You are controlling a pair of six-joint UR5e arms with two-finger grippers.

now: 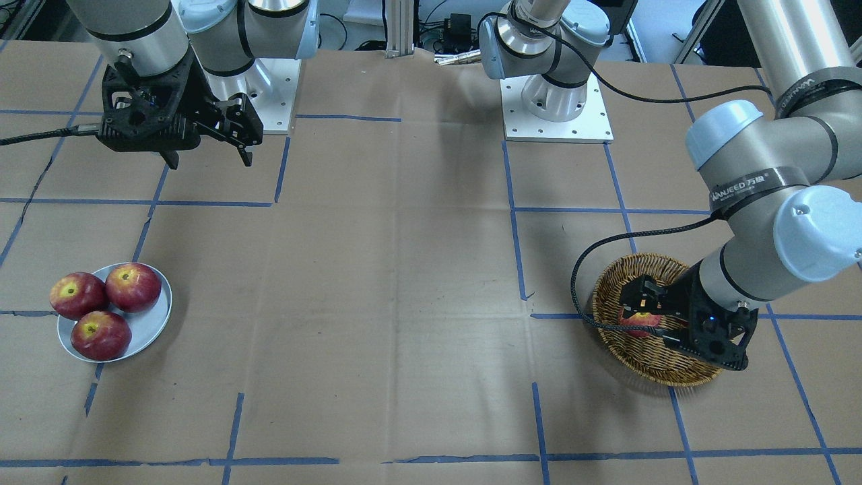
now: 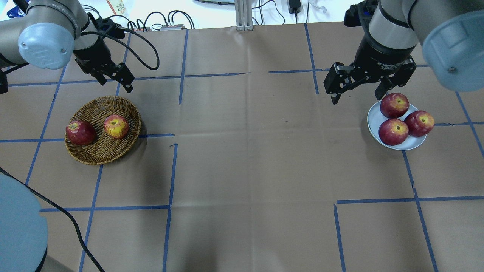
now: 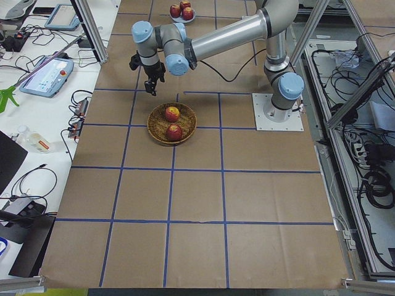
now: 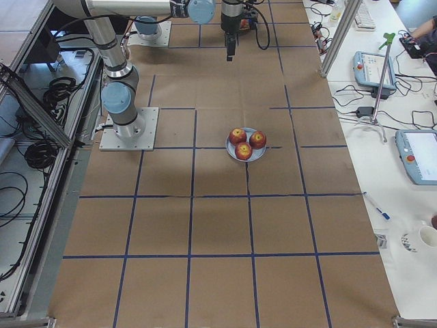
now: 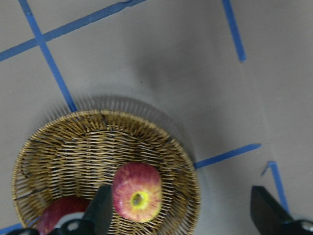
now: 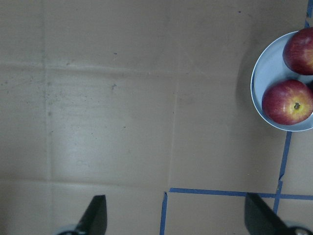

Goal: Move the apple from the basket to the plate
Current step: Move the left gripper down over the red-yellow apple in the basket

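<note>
table (image 2: 245, 151) top: matt brown paper, creased, blue tape (image 2: 106, 208) lines on it. basket (image 2: 106, 150): rough tan woven wicker. apple (image 2: 116, 126) in the basket: smooth skin, slight sheen; dark apple (image 2: 80, 132) beside it likewise. plate (image 2: 374, 117): smooth, faint gloss. left arm (image 1: 754, 158): brushed silver metal tube, smooth pale-blue caps (image 1: 818, 232). left gripper (image 5: 182, 205), right gripper (image 2: 355, 99): matt black; plastic or metal, can't tell.

Streaked apple (image 2: 116, 126) in basket (image 2: 109, 103); plate (image 2: 376, 117) apart
</note>
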